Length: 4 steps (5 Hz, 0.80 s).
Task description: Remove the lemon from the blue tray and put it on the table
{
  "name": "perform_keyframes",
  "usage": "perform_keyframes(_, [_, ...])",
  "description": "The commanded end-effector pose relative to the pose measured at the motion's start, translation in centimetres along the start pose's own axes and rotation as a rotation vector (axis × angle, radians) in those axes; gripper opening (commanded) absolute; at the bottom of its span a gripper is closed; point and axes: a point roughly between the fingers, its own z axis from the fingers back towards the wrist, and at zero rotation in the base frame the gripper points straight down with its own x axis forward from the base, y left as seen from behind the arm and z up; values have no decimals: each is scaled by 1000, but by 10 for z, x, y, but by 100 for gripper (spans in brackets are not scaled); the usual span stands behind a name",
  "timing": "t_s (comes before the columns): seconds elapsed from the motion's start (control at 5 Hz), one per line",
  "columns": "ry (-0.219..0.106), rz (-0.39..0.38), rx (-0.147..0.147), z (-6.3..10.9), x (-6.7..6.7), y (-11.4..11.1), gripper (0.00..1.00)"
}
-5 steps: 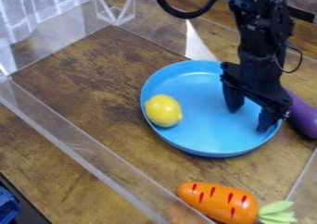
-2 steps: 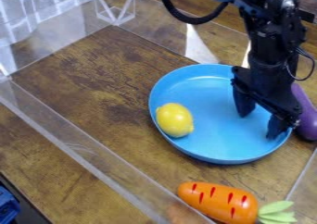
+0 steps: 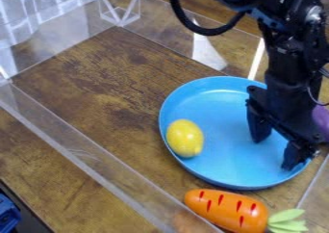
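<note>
The yellow lemon lies on the left part of the blue tray, near its rim. My black gripper hangs over the tray's right side, open, with one finger pointing down toward the tray floor and the other near the right rim. Nothing sits between the fingers. The lemon is a clear gap to the left of them. The tray rests on the dark wood table.
An orange carrot with green leaves lies at the front edge, just below the tray. A purple object shows at the right border behind the gripper. Clear acrylic walls run along the front left and back.
The blue tray with the lemon has slid toward the front right, and the gripper has moved the same way with it, still open.
</note>
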Motion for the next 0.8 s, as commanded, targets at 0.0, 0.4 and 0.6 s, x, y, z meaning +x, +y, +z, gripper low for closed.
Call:
perform_keyframes(0.0, [96,-49,-31,-15,-28,-19,100])
perform_keyframes(0.4, [124,-91,-26,5,-45,-5,100])
perform_keyframes(0.6, [121,-58,-16,2,-43,-2,100])
